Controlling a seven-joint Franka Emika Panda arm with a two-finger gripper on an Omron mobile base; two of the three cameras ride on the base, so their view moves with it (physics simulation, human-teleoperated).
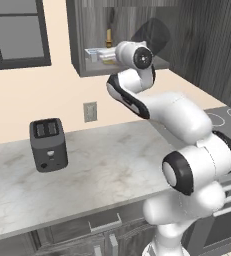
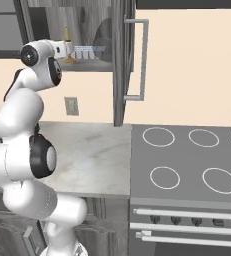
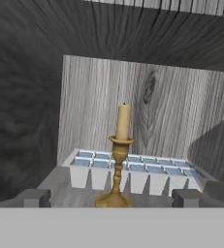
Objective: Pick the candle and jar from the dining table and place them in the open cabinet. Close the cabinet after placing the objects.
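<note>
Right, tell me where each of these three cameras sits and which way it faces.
Left base view: behind the arm's left, looking forward over the counter with the toaster up to the open cabinet; arm rises lower right.
Right base view: behind its right, facing the stove and cabinet door; arm at left.
Hand view: on the hand, looking into the cabinet at the candle and tray; finger tips at bottom.
All three share the candle.

The arm (image 1: pixel 137 60) hides part of the tray (image 1: pixel 94 54).
</note>
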